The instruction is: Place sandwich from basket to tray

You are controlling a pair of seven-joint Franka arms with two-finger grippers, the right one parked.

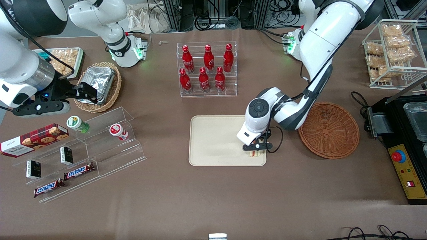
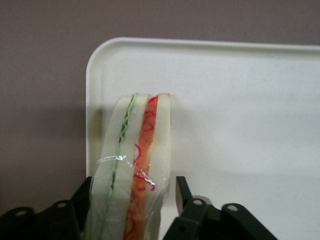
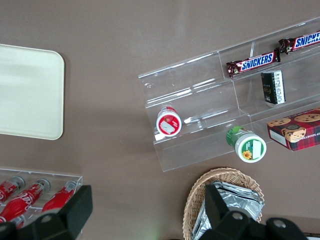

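Brown counter scene: tool is releasing sandwich just over tray corner, basket beside it.

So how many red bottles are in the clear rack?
6 red bottles in the clear rack: three on its upper step, three lower. The tool is at the tray, apart from them.

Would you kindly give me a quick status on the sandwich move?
Gripper opening around sandwich, low over tray corner nearest basket. Sandwich upright, being released. Basket empty. Nothing in the way.
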